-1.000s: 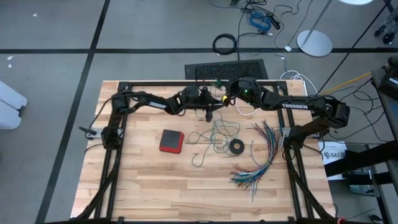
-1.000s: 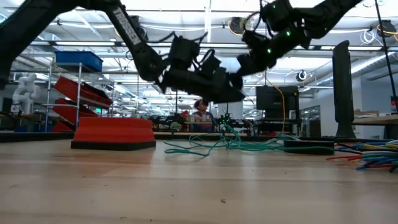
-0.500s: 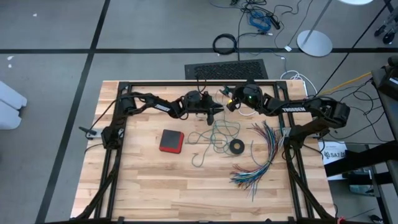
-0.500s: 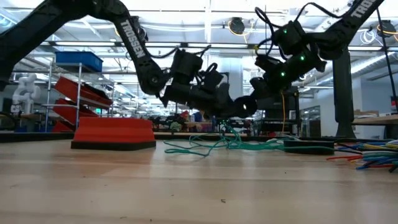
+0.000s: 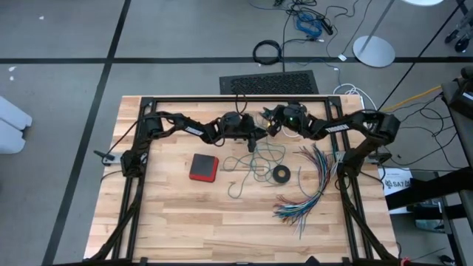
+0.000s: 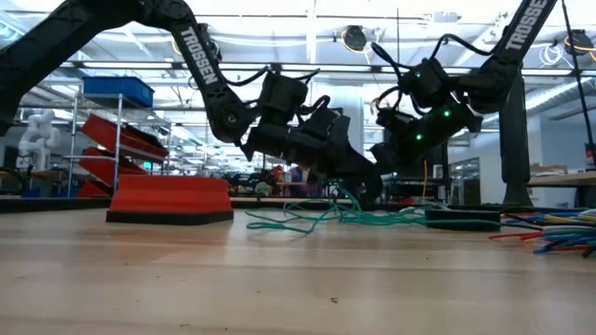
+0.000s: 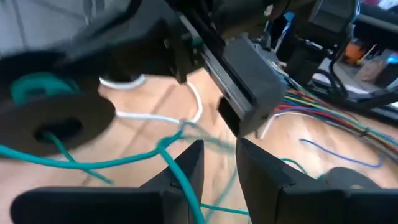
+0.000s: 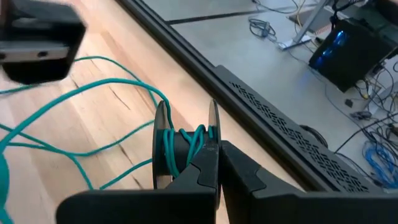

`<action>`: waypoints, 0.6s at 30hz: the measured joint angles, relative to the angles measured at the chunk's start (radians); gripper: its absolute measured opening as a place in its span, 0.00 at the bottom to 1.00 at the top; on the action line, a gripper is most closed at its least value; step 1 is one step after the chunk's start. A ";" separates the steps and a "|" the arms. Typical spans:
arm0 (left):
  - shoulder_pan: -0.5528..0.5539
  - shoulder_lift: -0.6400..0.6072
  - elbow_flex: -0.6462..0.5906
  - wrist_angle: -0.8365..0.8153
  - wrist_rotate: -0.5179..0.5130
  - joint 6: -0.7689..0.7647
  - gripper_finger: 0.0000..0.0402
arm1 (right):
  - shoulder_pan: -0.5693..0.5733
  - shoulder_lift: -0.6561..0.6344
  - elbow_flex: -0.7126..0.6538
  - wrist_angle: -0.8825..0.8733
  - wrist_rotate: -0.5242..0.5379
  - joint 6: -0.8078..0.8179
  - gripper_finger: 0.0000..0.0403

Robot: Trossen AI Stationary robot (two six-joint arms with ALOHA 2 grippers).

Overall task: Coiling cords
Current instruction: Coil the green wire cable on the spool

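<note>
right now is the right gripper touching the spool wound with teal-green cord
Touching. In the right wrist view the right gripper, shut, pinches a disc of the spool, with the teal-green cord wound on its core.

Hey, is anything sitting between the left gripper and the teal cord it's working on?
Nothing visible does. In the left wrist view the teal cord already runs between the left gripper fingers. The right gripper is shut on a spool wound with the same cord.
</note>
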 joint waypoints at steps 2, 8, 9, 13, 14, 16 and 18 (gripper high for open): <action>0.003 0.000 0.000 -0.014 0.022 -0.035 0.25 | -0.003 -0.004 0.000 -0.018 0.000 0.003 0.00; 0.011 0.000 0.000 -0.050 0.077 -0.109 0.25 | -0.004 -0.008 0.053 -0.196 -0.050 0.020 0.00; 0.010 0.000 0.000 -0.066 0.079 -0.108 0.25 | -0.004 -0.008 0.066 -0.235 -0.058 0.027 0.00; 0.010 0.000 0.000 -0.074 0.086 -0.106 0.25 | -0.003 -0.009 0.095 -0.300 -0.074 0.034 0.00; 0.010 0.000 0.000 -0.074 0.086 -0.105 0.25 | -0.003 -0.009 0.097 -0.300 -0.075 0.034 0.00; 0.010 0.000 0.000 -0.078 0.088 -0.105 0.25 | -0.003 -0.009 0.097 -0.301 -0.074 0.034 0.00; 0.010 0.000 0.000 -0.078 0.097 -0.104 0.25 | -0.005 -0.009 0.097 -0.303 -0.074 0.030 0.00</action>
